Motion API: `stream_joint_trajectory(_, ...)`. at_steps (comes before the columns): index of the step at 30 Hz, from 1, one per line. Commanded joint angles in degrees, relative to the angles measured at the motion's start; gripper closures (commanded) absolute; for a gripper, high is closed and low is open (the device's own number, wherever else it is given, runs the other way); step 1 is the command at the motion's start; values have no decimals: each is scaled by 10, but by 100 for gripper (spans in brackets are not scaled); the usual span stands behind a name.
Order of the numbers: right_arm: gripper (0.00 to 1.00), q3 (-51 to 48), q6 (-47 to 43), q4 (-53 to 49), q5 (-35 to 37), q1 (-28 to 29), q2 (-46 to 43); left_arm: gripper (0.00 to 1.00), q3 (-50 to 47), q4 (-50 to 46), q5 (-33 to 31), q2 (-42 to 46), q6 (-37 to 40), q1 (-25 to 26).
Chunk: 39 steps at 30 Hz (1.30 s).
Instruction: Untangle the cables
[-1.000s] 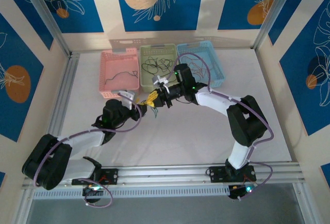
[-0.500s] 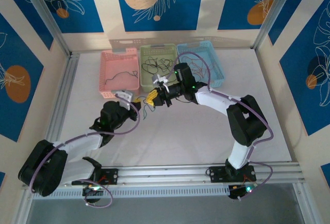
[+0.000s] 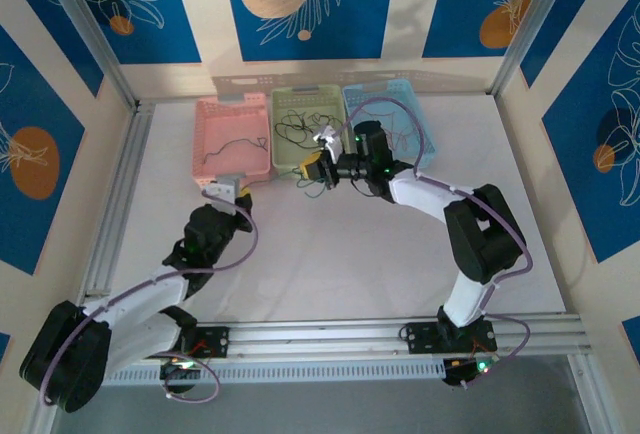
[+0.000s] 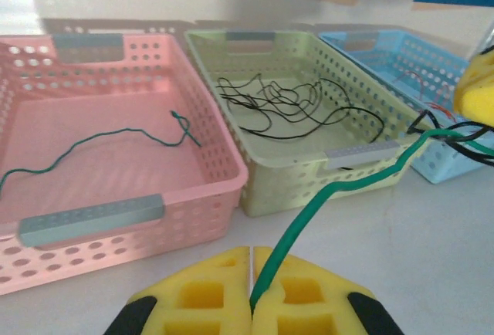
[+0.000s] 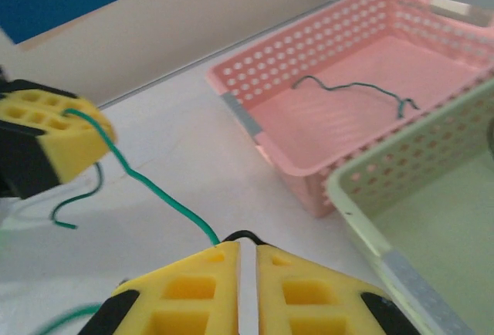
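Note:
The cables are thin wires. One green cable [image 4: 340, 188] is stretched between both grippers, and its slack end [image 5: 73, 211] hangs below the left one. My left gripper [image 4: 252, 262] [image 3: 240, 192] is shut on it, in front of the pink basket. My right gripper [image 5: 247, 252] [image 3: 309, 169] is shut on a small bundle of cables in front of the green basket; a black loop [image 5: 245, 235] and the green cable [image 5: 166, 196] come out at its tips. The left gripper's yellow pads [image 5: 46, 130] appear at the left of the right wrist view.
Three baskets stand in a row at the back: the pink basket [image 3: 204, 144] holds one green wire [image 4: 100, 143], the green basket [image 3: 277, 139] several black wires [image 4: 285, 107], and the blue basket [image 3: 428, 144] thin reddish wires [image 4: 421, 80]. White table lies in front.
My left gripper has shut on the green cable and drawn back to the left. My right gripper has moved back and right toward the baskets, pulling the cable out between them.

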<state>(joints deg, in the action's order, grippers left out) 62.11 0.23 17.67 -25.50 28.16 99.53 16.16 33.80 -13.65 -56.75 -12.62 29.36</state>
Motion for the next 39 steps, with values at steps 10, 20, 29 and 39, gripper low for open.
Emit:
stream_joint_trajectory(10, 100, -38, 104, 13, 222, -77, -38, 100, -43, -21, -151, 82, -50, -27)
stream_joint_trajectory(20, 100, -69, 158, 31, 273, -109, -56, 100, -48, -28, -158, 94, -61, -35)
stream_joint_trajectory(29, 100, -68, 164, 41, 249, -115, -48, 100, -42, -25, -139, 87, -61, -36)
stream_joint_trajectory(39, 100, -65, 147, 52, 244, -97, -43, 100, 169, -207, -195, 24, -83, -57)
